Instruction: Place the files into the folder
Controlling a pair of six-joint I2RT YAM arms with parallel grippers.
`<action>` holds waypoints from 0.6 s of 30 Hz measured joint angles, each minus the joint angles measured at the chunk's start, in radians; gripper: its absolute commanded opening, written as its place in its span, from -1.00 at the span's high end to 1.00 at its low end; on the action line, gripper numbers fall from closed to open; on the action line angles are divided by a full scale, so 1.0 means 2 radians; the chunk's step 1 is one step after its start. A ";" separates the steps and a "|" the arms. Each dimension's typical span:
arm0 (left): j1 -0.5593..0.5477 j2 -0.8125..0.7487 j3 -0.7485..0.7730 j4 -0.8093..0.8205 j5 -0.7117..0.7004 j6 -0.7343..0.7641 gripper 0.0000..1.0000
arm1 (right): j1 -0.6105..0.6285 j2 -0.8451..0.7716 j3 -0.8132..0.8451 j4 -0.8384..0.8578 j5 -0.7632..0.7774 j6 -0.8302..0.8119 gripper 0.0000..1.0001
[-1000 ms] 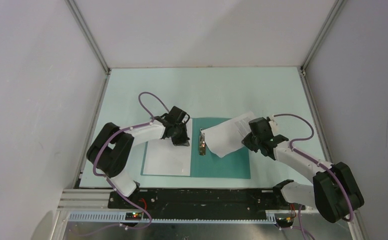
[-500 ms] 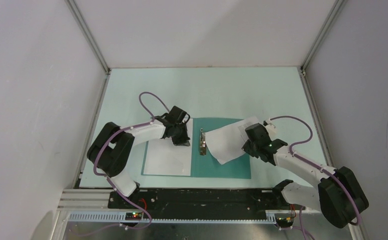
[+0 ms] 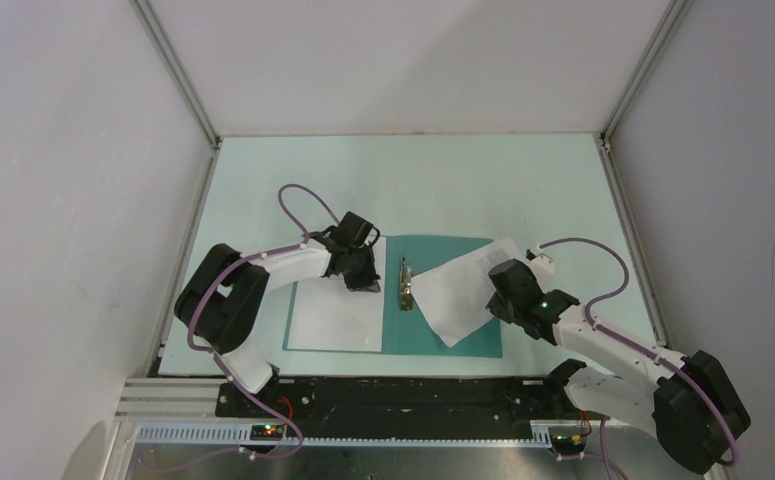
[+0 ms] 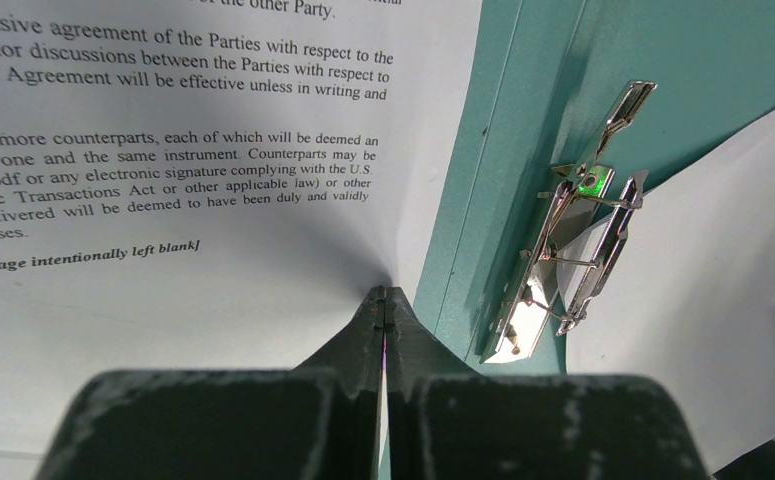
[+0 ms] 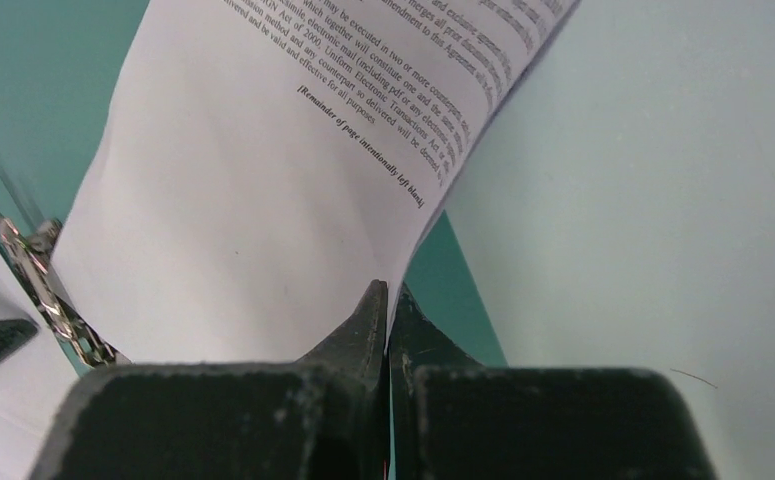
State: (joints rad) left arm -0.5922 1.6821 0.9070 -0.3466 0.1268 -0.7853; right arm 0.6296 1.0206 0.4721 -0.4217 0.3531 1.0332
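Pulling one white printed paper sheet (image 3: 451, 300) nearer with the right end effector (image 5: 388, 288) pinched shut on its edge; sits further onto the thin teal card folder's (image 3: 413, 335) right half than a second ago, corner beside the small metal clip (image 3: 403, 284), so nearly placed. Keeping the other printed sheet (image 3: 333, 318) flat under the closed left end effector (image 4: 384, 293) on the left side, unmoved.
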 measured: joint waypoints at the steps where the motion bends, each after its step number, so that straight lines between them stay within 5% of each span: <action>1: 0.000 0.000 0.000 0.000 0.000 0.000 1.00 | 0.003 -0.003 -0.003 0.000 0.000 -0.001 1.00; 18: 0.000 0.003 0.003 0.001 0.004 0.000 1.00 | 0.039 -0.048 -0.014 -0.021 0.005 -0.024 1.00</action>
State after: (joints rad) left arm -0.5922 1.6890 0.9123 -0.3454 0.1345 -0.7853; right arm 0.7082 0.9253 0.4450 -0.4641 0.3634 0.9859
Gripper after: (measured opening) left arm 0.003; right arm 0.009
